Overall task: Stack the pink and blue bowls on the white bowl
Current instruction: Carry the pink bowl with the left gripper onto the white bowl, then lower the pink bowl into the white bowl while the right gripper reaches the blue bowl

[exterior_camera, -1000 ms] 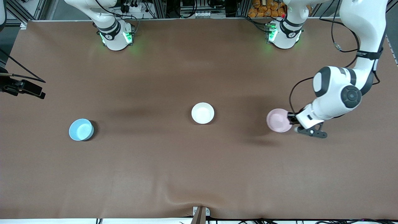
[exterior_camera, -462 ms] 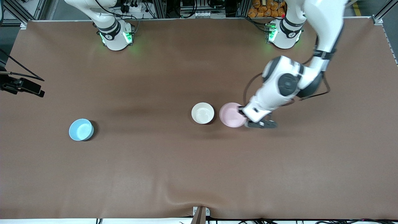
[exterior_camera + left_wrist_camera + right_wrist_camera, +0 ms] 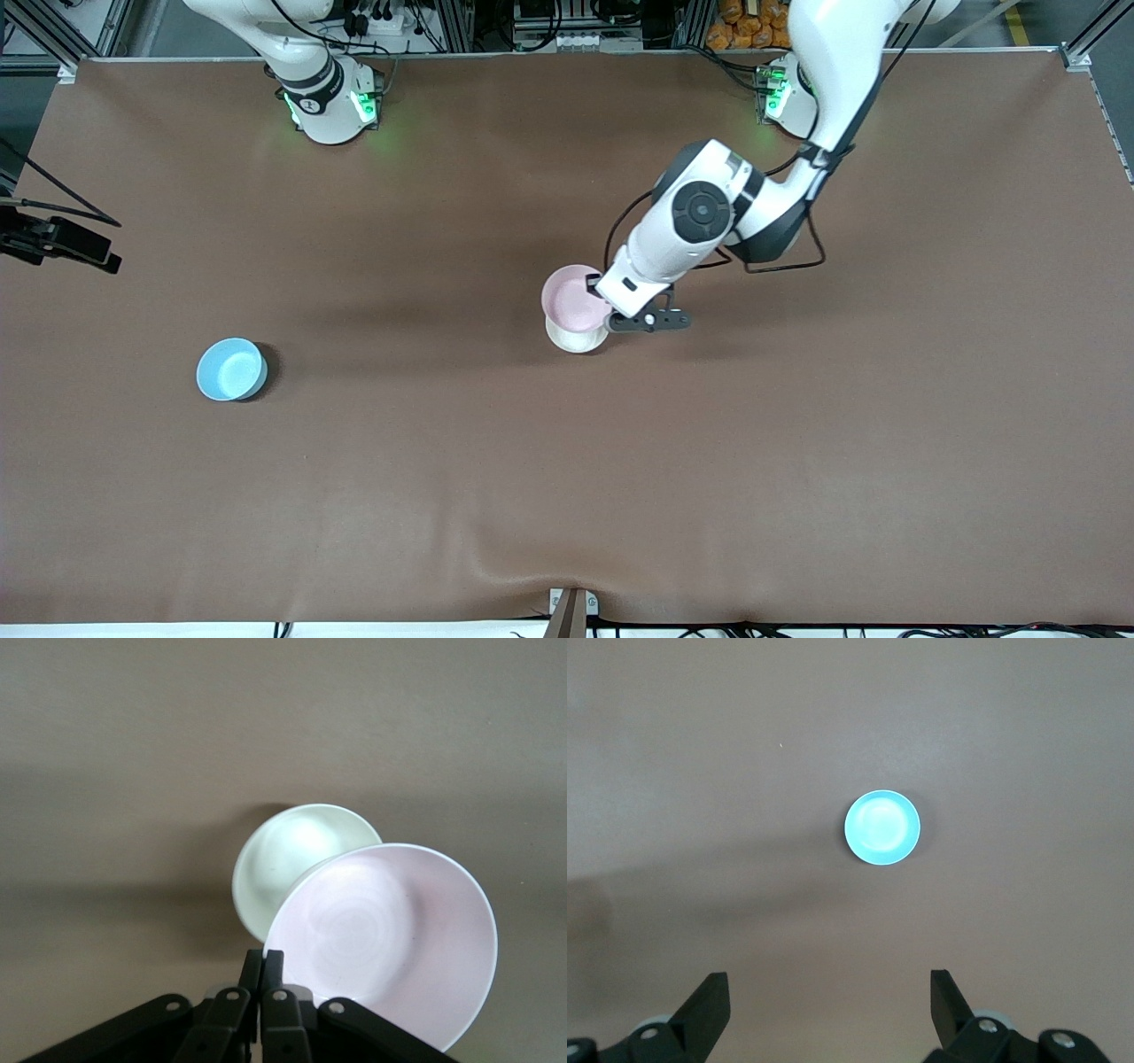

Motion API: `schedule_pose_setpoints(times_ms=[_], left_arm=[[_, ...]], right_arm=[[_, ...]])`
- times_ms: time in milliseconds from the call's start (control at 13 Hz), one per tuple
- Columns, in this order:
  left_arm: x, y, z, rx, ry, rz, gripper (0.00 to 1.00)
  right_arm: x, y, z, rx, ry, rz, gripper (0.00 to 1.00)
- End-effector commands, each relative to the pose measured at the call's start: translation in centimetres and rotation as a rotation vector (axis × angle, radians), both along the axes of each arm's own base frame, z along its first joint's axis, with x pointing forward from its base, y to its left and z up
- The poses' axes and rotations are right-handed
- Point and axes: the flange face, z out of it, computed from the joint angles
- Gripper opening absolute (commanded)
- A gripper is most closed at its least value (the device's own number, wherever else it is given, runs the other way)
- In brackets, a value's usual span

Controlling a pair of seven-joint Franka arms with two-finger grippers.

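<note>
Front view: the left gripper [image 3: 592,285], fingers clamped on the rim of the pink bowl [image 3: 571,298], carries it over the white bowl [image 3: 576,337] at mid-table. The pink bowl appears off-centre, toward twelve o'clock of the white one. The step in hand is stacking the pink bowl; next it likely needs centring, lowering and release. The blue bowl [image 3: 231,369] sits well apart at nine o'clock, nothing between.

Left wrist view: the pink bowl [image 3: 385,939] overlaps the white bowl [image 3: 288,864], partly covering it.

Right wrist view: the right gripper [image 3: 829,1010] waits, fingers apart, high over the blue bowl [image 3: 882,828].
</note>
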Motion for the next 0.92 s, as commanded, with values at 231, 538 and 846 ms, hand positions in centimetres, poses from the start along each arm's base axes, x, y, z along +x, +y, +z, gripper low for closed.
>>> schedule_pose_setpoints(times_ms=[231,538,846], left_arm=[[-0.1,-1.1,-3.0,-0.008,-0.005,0.016,0.0],[0.1,-0.5,-3.0,0.02,-0.022,0.001,0.0],[0.4,0.0,-3.7,0.037,-0.034,-0.006,0.0]], right_arm=[[1.9,-4.7,-3.6,-0.01,0.01,-0.058,1.0],[5.0,-8.7,-12.9,-0.009,0.082,-0.118,1.0],[5.5,-10.4,-21.3,-0.017,0.038,-0.123,1.0]])
